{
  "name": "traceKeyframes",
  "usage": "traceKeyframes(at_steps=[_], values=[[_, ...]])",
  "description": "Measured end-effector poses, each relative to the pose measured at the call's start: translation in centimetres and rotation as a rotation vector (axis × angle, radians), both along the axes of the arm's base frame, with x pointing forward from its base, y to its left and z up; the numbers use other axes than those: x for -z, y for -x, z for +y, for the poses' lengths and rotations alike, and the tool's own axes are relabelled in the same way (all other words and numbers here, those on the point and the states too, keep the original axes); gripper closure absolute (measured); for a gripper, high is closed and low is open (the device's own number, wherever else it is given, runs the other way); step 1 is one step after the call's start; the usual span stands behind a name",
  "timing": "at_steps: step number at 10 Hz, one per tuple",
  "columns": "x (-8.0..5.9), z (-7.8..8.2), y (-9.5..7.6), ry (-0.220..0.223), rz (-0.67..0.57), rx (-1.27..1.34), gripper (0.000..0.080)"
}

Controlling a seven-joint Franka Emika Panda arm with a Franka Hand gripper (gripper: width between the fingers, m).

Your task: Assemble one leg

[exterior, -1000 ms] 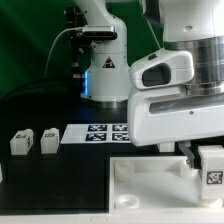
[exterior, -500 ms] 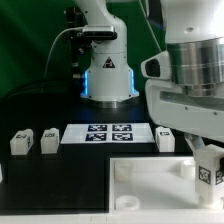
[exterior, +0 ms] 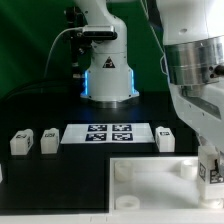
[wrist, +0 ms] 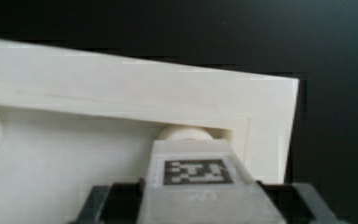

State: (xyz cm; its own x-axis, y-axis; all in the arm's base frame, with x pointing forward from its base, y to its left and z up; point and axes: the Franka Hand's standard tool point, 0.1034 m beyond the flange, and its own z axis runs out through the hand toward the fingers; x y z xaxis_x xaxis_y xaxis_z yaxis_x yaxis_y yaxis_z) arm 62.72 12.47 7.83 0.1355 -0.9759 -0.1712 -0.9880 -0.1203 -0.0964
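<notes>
The hand (wrist: pixel 195 204) is gripping one leg (wrist: pixel 195 168), holding it close by the corner hole (wrist: pixel 190 132) of the white panel (wrist: pixel 87 95)
If the leg is leaning, it could be jamming at the rim and slipping from the hand

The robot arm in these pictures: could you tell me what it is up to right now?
The gripper holds one leg, its tag facing the wrist camera, right at a round corner socket of the white panel. Whether it is seated yet cannot be told. Three more legs lie loose on the black table, two to the exterior view's left of the marker board, one to its right.
</notes>
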Motion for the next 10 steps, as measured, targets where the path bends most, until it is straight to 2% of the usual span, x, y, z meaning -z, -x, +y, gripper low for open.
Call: traceKeyframes(at_steps=[1,2,3,5,8,10], values=[[0.03,0.02,0.01,0.002,-0.004,-0.023,0.0413],[0.05,0.03,0.05,0.006,-0.013,-0.081,0.0272],[0.16,0.23,0.56,0.017,0.001,-0.204,0.0189],[-0.43,0.37,0.8,0.079,0.005,-0.581,0.0157],[-0.28,0.02,0.6,0.09,-0.056,-0.882,0.0151],[-0.26,-0.39,0.06,0.15,-0.113,-1.236,0.0151]])
